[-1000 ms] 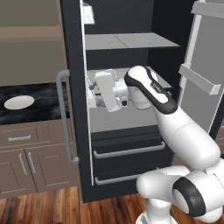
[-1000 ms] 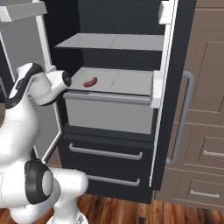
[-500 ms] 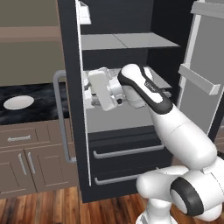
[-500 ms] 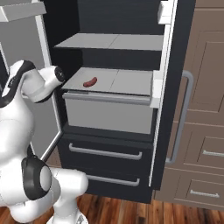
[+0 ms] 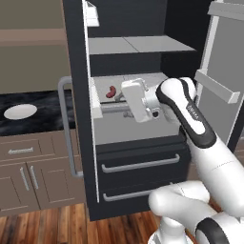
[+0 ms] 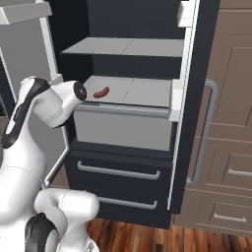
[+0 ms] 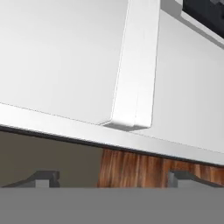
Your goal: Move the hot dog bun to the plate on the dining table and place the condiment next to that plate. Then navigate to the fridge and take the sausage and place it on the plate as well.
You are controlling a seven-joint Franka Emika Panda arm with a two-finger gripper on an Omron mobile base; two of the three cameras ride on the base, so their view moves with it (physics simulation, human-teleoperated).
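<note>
The sausage (image 6: 101, 92) lies on the left of the open fridge (image 6: 133, 59) shelf (nearer the front edge). The claw (image 7: 113, 178) is spread wide and empty near the shelf's front edge, apart from the sausage.

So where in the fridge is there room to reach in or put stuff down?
The top shelf is bare across its width. On the middle shelf, everything right of the sausage is free. It gets crowded at that shelf's left end, where the sausage lies and the arm with its open claw comes in by the door.
</note>
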